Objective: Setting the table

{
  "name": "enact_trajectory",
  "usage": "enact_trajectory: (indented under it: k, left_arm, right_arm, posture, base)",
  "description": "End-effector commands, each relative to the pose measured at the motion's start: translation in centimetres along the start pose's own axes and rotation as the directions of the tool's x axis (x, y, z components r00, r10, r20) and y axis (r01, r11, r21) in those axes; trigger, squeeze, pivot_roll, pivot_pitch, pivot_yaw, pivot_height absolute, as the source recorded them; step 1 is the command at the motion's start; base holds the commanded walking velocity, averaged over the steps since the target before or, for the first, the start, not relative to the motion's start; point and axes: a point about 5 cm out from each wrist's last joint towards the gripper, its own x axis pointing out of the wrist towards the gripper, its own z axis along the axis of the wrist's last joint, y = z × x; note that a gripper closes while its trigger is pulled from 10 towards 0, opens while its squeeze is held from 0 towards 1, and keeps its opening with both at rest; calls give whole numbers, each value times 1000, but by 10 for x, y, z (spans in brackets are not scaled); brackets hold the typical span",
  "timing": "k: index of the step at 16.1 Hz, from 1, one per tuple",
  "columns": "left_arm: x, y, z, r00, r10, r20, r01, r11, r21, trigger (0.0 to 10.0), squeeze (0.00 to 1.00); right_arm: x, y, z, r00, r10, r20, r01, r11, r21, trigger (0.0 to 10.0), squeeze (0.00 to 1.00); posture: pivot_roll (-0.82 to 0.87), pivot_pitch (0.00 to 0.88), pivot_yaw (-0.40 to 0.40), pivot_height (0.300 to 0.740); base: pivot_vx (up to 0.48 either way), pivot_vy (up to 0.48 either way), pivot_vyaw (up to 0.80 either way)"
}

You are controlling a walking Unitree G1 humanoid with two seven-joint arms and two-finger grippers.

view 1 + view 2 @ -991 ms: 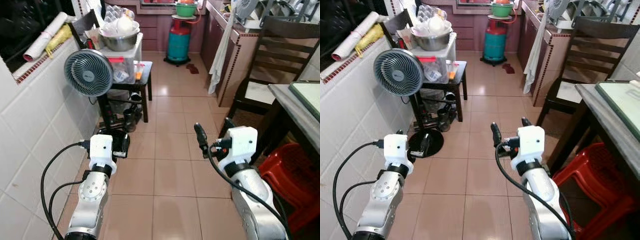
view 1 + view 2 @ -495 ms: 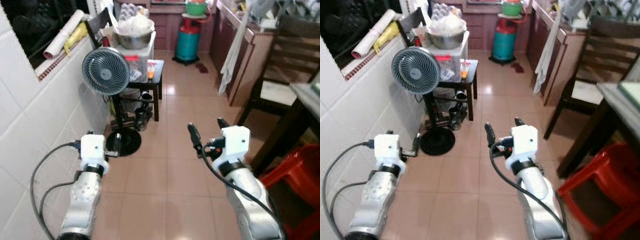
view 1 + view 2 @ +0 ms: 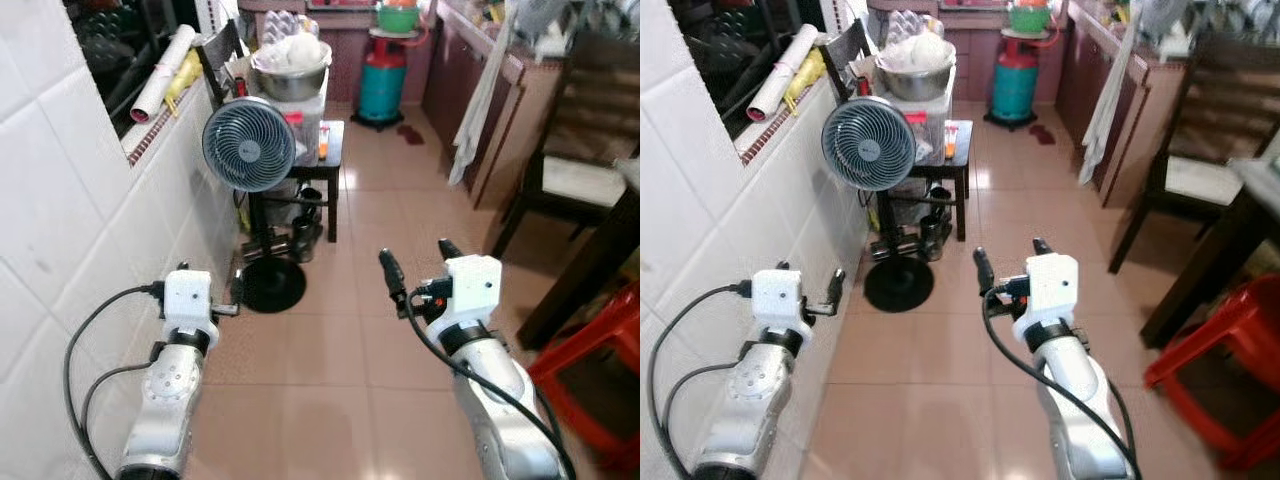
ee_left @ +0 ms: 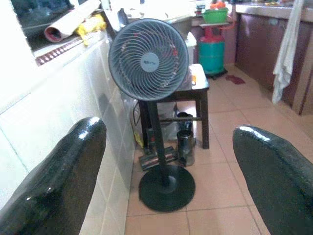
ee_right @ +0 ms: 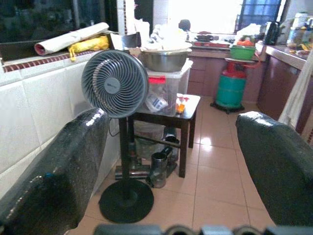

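i see two grippers raised over tiled floor: left gripper and right gripper both spread wide, empty. one grey standing fan far left, one green gas cylinder beyond, one dark wooden table at right.

We are looking into a lived-in home kitchen with a dining corner. A green gas cylinder is standing at the far end with a green basin sitting on top, beside a dark cabinet run where a white towel is hanging. A pedestal fan is standing against the white tiled wall, in front of a small dark side table that is carrying a plastic storage box and a steel bowl. A dark wooden chair and a red plastic stool are sitting on the pinkish floor tiles.
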Motion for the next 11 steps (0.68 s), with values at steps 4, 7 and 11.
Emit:
enact_trajectory:
  k: [4,7,11]
  left_arm:
    - [-8,2,-28,994,-22,-111,25,999,26,10000,0]
    - [-22,13,-72,954,-53,-296,63,998,25,10000,0]
    - [-40,12,-108,868,-82,-489,117,992,41,10000,0]
  right_arm:
    - [-2,-12,-23,997,-34,-71,33,999,-23,10000,0]
    - [-4,-33,-65,970,-134,-205,124,991,-58,10000,0]
    - [-13,-38,-118,883,-187,-430,197,980,-23,10000,0]
  posture:
    - [28,0,-21,740]
    - [92,0,-76,740]
    - [73,0,-56,740]
  base:
    - [0,0,0]
    - [0,0,0]
    - [0,0,0]
